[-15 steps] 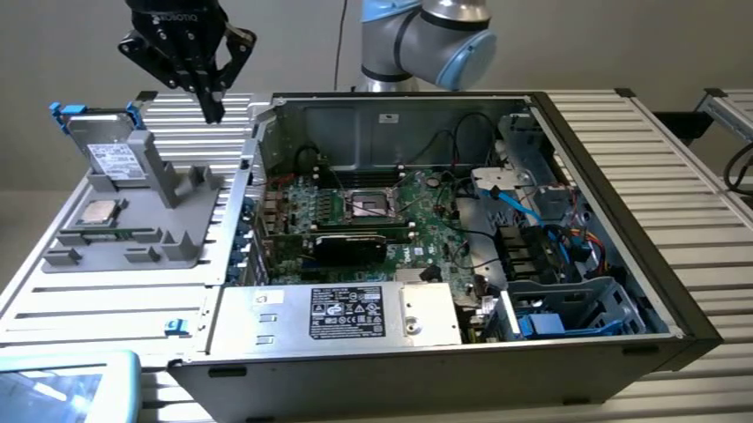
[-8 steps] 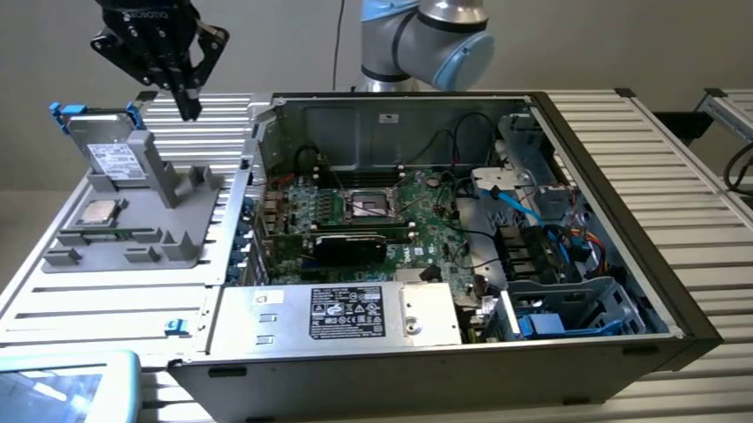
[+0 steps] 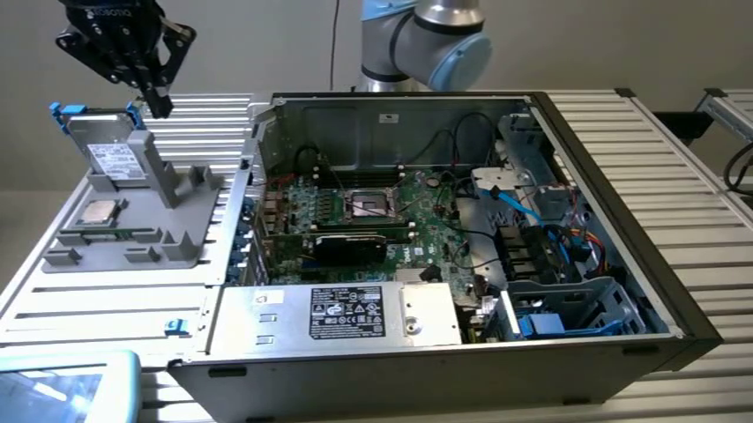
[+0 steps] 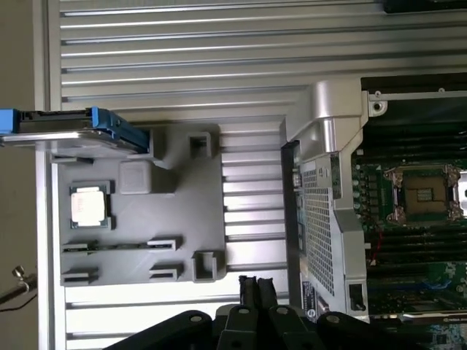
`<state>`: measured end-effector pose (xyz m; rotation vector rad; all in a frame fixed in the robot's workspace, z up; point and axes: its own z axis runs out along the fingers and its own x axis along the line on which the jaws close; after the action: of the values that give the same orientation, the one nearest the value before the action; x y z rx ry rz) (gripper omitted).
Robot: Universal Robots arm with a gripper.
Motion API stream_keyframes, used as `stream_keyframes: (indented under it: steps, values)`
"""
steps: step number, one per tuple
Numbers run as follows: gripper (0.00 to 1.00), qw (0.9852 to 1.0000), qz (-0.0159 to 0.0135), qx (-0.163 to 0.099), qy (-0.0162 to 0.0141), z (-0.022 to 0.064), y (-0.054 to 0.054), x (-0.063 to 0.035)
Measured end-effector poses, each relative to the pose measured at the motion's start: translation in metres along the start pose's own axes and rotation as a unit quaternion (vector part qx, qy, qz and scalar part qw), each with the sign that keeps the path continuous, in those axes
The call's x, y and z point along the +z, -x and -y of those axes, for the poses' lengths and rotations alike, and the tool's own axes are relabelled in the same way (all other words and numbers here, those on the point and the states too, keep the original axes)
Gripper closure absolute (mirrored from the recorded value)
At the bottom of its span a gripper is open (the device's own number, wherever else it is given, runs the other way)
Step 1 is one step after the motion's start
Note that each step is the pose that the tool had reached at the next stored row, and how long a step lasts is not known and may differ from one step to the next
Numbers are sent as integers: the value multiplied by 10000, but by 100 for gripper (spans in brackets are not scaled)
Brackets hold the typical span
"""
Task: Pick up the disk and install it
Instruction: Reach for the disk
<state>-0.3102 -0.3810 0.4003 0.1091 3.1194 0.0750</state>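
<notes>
Now the gripper (image 3: 155, 104) hangs above the far edge of the grey holder (image 3: 176, 185), its claw closed and empty, near the disk (image 3: 104, 145) but not touching it. The disk stands leaning in a slot at the holder's far corner, probably so that its blue frame stays free for a grasp from above. The open case (image 3: 389, 115) lies just beside the holder.

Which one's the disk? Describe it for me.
On the exterior view's left, beside the open black computer case, sits a grey plastic fixture. At its far end leans the silver-grey disk; only it has a blue frame, unlike the small square silver chip.
</notes>
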Motion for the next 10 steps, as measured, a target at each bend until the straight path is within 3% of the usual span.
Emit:
stream_keyframes:
  steps: [5, 10]
  values:
    - [89, 10000, -1, -4, 0, -36, -197, -2]
    - [89, 10000, -1, -8, 0, -136, -361, 0]
